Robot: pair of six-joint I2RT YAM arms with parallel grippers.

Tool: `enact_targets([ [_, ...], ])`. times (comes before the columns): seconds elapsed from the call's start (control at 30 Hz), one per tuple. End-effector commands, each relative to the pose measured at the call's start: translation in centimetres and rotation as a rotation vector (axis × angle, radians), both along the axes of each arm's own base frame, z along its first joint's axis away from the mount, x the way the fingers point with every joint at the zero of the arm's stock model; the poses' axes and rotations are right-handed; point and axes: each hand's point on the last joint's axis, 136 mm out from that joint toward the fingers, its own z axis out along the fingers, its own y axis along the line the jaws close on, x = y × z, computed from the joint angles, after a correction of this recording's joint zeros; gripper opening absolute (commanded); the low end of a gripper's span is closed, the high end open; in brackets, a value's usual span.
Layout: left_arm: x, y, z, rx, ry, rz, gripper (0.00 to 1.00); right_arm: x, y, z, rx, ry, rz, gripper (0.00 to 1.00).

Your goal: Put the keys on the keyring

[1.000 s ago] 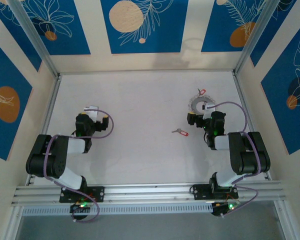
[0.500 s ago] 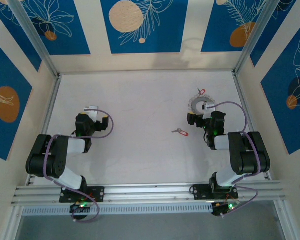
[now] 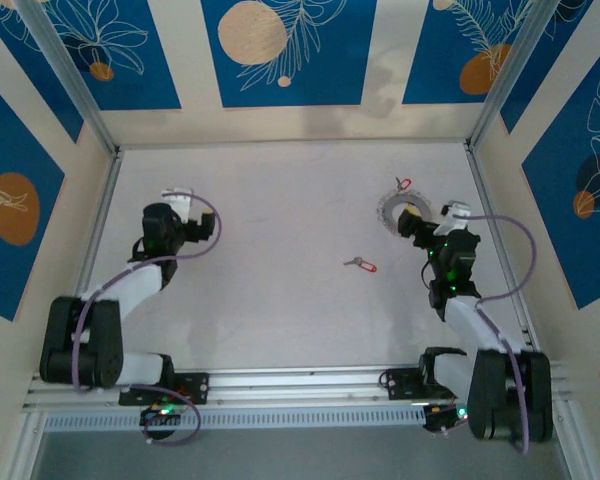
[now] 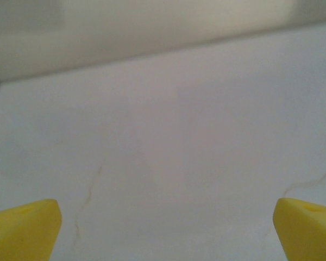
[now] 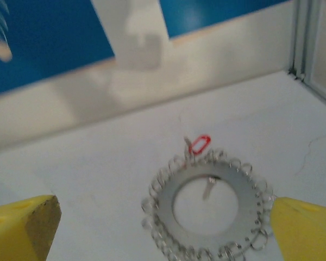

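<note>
Far right on the white table [image 3: 280, 200]: the keyring [image 3: 405, 209], flat, silvery-grey, doughnut-shaped. From overhead, little more than a pale circle with a red speck at its far edge. From the right wrist, far more detail: a smooth metal band [image 5: 250, 209] around a wide round hole, fringed all the way round with small wire loops. At the far rim, one key [image 5: 198, 144] with a red oval head, possibly hooked into the loops, though too blurred to say. Inside the hole, a short silvery sliver, perhaps that key's blade.

Toward the middle of the table, well apart from the ring, the second key [image 3: 360, 264], lying flat, red head to the right, silver blade to the left.

Just beside the ring's near right side, the right gripper [image 3: 442, 222], jaws spread wide and empty, blunt yellow fingertips [image 5: 24, 228] framing the ring, one tip scuffed brown on its face.

Far left, well apart from ring and keys, the left gripper [image 3: 177, 200], jaws likewise released, holding nothing, over bare table marked by faint hairline cracks.
</note>
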Motion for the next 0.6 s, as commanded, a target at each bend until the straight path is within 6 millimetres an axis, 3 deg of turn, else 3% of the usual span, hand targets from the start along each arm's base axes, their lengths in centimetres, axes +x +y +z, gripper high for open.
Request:
enact_targets([
  [0.0,-1.9,-0.5,2.2,-0.076,0.081,0.004,1.00,-1.3,-0.3,-1.5,0.200,0.131,-0.021,0.99],
  [0.1,-3.6,-0.2,5.7,-0.190,0.113,0.070,1.00,-1.2,0.6,-2.2,0.260,0.229,0.017,0.99],
  [0.23,-6.6,-0.9,12.2,-0.279,0.053,0.033,1.00,-1.0,0.8,-4.3,0.295,0.377,0.015,0.99],
  [0.3,-7.7,0.1,14.2,-0.295,0.016,0.087,1.00,-0.8,1.0,-5.3,0.306,0.442,0.029,0.99],
  [0.4,-8.3,1.4,14.5,-0.310,0.010,0.168,1.00,-0.2,1.7,-6.6,0.314,0.537,0.069,0.99],
  [0.53,-6.6,-0.8,11.5,-0.307,0.124,0.057,1.00,0.7,2.3,-8.3,0.324,0.661,0.102,0.99],
  [0.57,-6.2,-1.4,10.6,-0.329,0.165,0.044,1.00,0.9,2.6,-8.6,0.324,0.688,0.125,0.93],
])
